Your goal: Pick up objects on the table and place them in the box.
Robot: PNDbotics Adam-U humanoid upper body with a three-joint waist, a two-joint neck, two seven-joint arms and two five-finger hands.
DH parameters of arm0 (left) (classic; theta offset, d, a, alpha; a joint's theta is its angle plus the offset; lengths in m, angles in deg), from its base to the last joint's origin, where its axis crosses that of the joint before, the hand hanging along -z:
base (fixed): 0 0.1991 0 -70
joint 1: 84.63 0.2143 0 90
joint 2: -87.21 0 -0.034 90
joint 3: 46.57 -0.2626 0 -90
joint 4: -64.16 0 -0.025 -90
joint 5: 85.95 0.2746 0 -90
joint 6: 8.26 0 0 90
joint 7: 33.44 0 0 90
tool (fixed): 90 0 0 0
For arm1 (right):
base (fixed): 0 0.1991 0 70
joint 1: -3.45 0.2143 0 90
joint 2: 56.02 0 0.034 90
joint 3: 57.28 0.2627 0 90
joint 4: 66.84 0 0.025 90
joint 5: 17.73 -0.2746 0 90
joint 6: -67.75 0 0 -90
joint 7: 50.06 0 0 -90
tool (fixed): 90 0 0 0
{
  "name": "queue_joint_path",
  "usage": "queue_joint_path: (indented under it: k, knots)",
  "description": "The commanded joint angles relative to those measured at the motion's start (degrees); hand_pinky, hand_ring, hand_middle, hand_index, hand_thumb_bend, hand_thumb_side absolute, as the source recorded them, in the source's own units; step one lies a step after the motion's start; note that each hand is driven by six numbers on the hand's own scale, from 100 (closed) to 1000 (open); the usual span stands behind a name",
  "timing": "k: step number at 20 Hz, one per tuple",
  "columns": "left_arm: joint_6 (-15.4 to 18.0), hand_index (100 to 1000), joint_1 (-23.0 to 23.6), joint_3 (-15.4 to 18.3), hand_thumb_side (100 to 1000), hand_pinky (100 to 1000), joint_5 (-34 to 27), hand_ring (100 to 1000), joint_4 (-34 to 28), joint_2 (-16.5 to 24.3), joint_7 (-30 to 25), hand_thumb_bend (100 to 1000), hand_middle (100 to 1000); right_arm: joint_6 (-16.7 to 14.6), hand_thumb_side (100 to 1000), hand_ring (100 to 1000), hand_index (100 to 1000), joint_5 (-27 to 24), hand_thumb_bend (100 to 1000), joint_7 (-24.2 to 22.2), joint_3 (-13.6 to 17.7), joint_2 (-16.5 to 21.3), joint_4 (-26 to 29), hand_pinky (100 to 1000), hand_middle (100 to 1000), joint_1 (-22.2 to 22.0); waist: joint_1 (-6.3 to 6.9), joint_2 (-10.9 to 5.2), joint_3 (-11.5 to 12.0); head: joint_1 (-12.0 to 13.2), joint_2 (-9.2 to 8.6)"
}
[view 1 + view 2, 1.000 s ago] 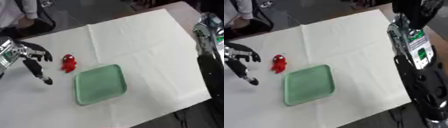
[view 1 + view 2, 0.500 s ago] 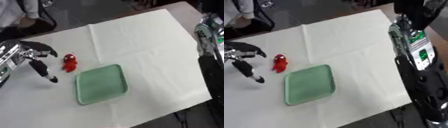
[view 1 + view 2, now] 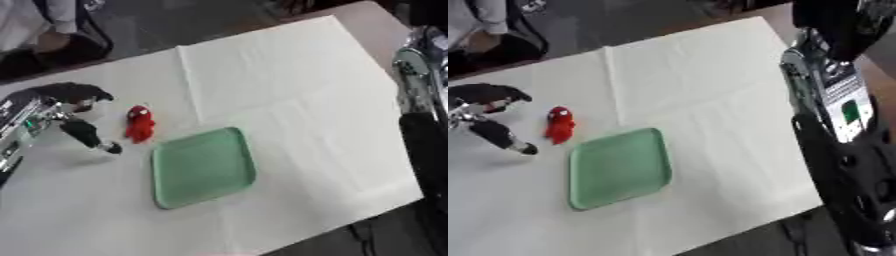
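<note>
Spreading open and empty, left hand (image 3: 74, 112) just beside red toy (image 3: 138, 123), green tray (image 3: 203, 166) near.

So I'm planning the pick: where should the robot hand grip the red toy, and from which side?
Probably across the red toy's narrow middle, coming from its left, where the left robot hand hovers open. The toy lies lengthwise, top end away from the robot, so its long sides face left and right. The green tray sits close at its lower right, crowding that side.

White creased cloth (image 3: 289, 100) spread over a tan bench (image 3: 372, 10), askew in view, with dark grey floor (image 3: 175, 20) beyond the far edge and below the near corner.
</note>
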Motion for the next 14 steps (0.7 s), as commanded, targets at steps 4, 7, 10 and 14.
queue_joint_path:
  k: [4, 7, 10, 14]
  knots:
    - [1.06, 1000, -1.07, 3.33, 592, 672, -1.08, 832, 3.44, -1.8, 1.38, 775, 952, -0.04, 504, 365, 476, -0.46, 100, -0.34, 0.12, -0.04, 0.86, 210, 419, 1.44, -0.38, -0.54, -0.34, 1.28, -0.05]
    - [1.78, 1000, -1.69, 4.31, 583, 670, -2.05, 830, 5.18, -3.01, 1.26, 764, 948, 0.02, 503, 365, 476, -0.58, 100, -0.4, 0.07, -0.32, 0.86, 210, 419, 1.63, -0.38, -0.49, -0.6, 1.74, -0.05]
    - [2.44, 1000, -2.38, 5.01, 559, 671, -2.1, 831, 6.82, -3.9, 0.61, 790, 945, 0.12, 503, 365, 476, -0.79, 100, -0.51, -0.07, -0.75, 0.86, 210, 419, 1.92, -0.34, -0.41, -0.99, 2.42, -0.16]
    - [3.53, 1000, -3.37, 6.14, 555, 661, -1.85, 822, 8.31, -4.87, 1.11, 780, 936, 0.27, 504, 365, 476, -1.15, 100, -0.73, -0.21, -1.45, 0.86, 210, 419, 2.4, -0.3, -0.18, -1.64, 3.36, -0.51]
